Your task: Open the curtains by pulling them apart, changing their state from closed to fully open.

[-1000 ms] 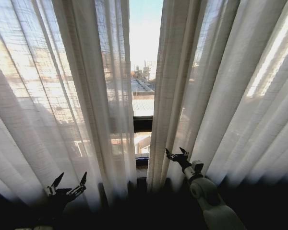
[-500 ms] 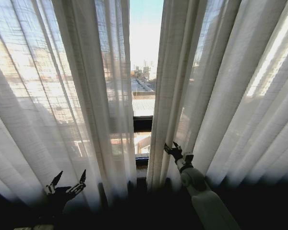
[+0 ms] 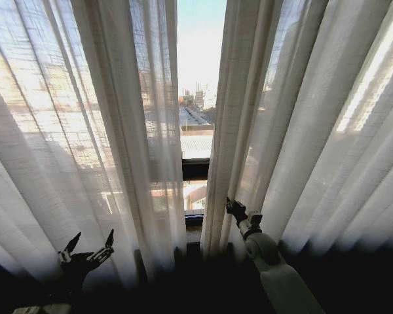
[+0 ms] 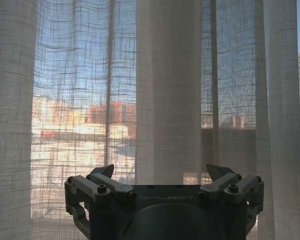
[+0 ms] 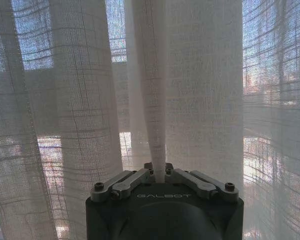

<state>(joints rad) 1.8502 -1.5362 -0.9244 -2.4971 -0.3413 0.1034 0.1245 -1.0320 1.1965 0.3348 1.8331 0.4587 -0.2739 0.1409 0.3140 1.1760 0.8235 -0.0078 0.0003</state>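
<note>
A: Nearest the camera, what's changed?
B: The right gripper has pinched its fingers onto a fold of the right curtain; a second ago they were spread. The left gripper hangs low before the left curtain, fingers wide, slightly higher than before.
A: And farther off?
B: The gap between the curtains has widened slightly, showing the window frame.
</note>
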